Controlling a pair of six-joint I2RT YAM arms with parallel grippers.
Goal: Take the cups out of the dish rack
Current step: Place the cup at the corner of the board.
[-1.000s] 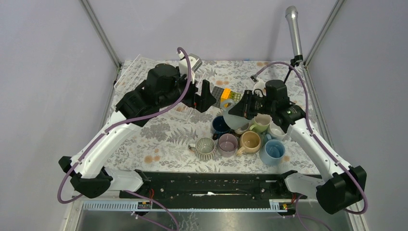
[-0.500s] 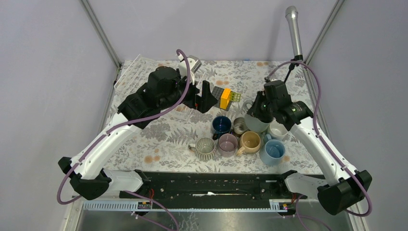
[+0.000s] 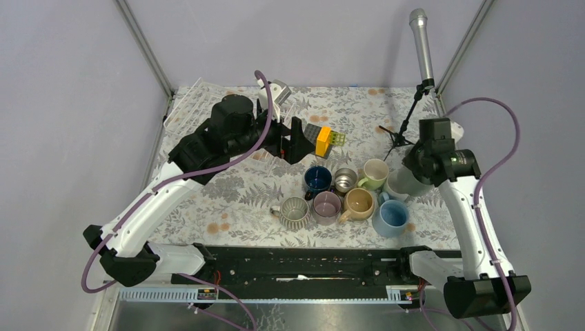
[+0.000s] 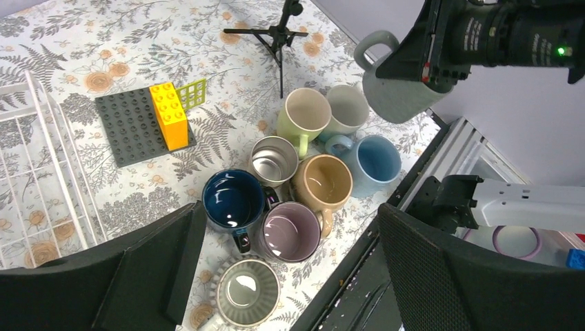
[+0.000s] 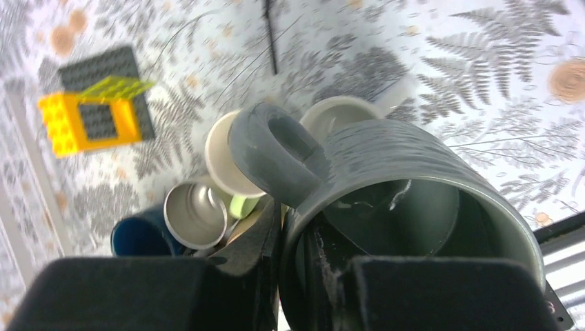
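My right gripper [image 3: 418, 172] is shut on the rim of a grey mug [image 3: 405, 183], one finger inside and one outside [image 5: 293, 276], and holds it above the table's right side. The mug also shows in the right wrist view [image 5: 407, 172] and the left wrist view [image 4: 403, 96]. On the table stand navy [image 3: 317, 178], steel [image 3: 344, 181], pale green [image 3: 374, 172], mauve [image 3: 327, 205], tan [image 3: 359, 203], light blue [image 3: 391, 216], ribbed [image 3: 294, 211] and white [image 4: 347, 107] cups. My left gripper [image 3: 296, 141] is open and empty above the table, left of the cups. The dish rack [image 3: 185, 105] shows no cup.
A dark grey studded plate [image 3: 312, 133] with a yellow block [image 3: 323, 141] and a green block [image 3: 336, 138] lies behind the cups. A small black tripod [image 3: 399, 134] stands at the back right under a silver tube [image 3: 421, 41]. A black rail [image 3: 303, 265] runs along the near edge.
My right gripper has carried the grey mug to the right, from over the cup group to the table's right side. The left arm has hardly moved.
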